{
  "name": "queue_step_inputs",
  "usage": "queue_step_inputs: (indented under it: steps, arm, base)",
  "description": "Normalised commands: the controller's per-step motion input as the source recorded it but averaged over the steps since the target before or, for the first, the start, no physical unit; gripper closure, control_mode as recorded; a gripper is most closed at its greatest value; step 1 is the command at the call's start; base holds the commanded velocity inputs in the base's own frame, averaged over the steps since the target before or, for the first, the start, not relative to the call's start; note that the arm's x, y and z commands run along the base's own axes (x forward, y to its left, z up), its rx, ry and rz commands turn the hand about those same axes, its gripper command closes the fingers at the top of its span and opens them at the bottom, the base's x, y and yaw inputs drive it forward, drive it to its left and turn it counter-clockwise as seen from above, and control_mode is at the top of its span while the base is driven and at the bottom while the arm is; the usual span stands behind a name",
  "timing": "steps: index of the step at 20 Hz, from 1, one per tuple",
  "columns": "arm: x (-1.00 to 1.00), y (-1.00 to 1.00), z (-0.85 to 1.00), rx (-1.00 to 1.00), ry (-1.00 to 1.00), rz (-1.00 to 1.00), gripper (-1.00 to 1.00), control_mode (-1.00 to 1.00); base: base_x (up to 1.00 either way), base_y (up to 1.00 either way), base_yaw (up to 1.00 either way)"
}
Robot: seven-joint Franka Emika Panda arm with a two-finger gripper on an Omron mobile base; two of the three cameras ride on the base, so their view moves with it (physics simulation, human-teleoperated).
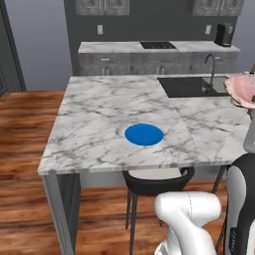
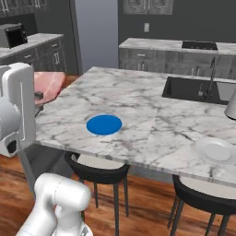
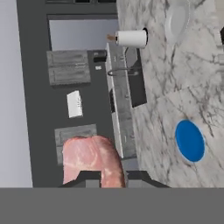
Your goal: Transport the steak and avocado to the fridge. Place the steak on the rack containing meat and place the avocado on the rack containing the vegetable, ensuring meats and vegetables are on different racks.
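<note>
Gripping the steak [image 3: 92,159], the gripper [image 3: 111,181] is clenched on the pink slab, which hangs raised beside the marble island counter [image 1: 104,119]. A blue plate [image 1: 144,135] lies on the marble, well apart from the steak; a white plate [image 2: 215,150] sits near the counter's edge.
</note>
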Motion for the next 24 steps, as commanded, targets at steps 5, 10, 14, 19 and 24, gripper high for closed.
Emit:
queue_step_inputs:
  steps: [5, 10, 14, 19, 24]
  arm:
    - [0.0, 0.0, 0.0, 0.0, 0.0, 0.0, 1.0, 1.0]
    - [0.0, 0.0, 0.0, 0.0, 0.0, 0.0, 1.0, 1.0]
    - [0.0, 0.0, 0.0, 0.0, 0.0, 0.0, 1.0, 1.0]
    - [0.0, 0.0, 0.0, 0.0, 0.0, 0.0, 1.0, 1.0]
    - [0.0, 0.0, 0.0, 0.0, 0.0, 0.0, 1.0, 1.0]
  base:
    - [-0.52, -0.91, -0.14]
    - [-0.05, -0.49, -0.83]
    - [0.0, 0.0, -1.0]
    - [0.0, 0.0, -1.0]
    - [0.02, -0.05, -0.98]
